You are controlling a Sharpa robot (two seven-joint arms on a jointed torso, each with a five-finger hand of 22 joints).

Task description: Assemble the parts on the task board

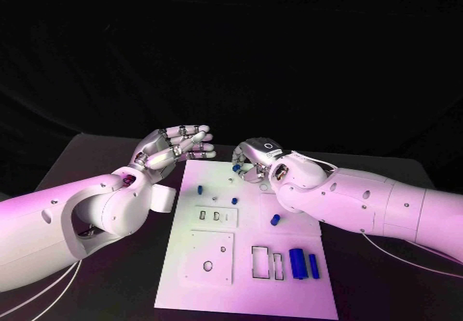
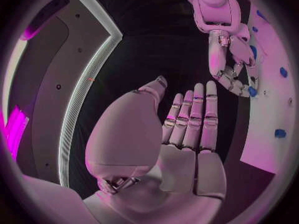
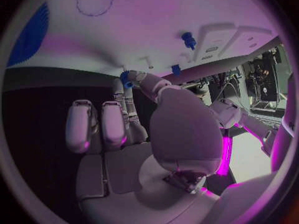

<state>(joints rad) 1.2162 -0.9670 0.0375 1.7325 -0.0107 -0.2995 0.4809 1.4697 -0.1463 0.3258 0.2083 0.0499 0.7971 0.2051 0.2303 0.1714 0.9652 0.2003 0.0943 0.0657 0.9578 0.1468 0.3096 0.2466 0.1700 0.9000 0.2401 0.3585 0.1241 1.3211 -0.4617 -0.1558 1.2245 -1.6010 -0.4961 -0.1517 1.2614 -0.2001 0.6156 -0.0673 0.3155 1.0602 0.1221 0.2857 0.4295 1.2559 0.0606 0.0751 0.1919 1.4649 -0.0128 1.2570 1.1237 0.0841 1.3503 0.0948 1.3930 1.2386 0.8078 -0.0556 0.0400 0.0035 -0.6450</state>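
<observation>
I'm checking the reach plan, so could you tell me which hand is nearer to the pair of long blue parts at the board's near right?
Right. The right hand is at the board's far edge, its arm passing beside the long blue parts. The left hand hovers off the board's far left corner.

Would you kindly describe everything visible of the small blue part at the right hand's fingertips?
The small blue part is a tiny, roughly cylindrical piece, plastic by its look, solid blue. The right hand pinches it between fingertips over the far end of the white task board; whether it touches the board cannot be told. In the left wrist view it shows as a blue dot at those fingertips. Its finer shape is too small to make out.
</observation>
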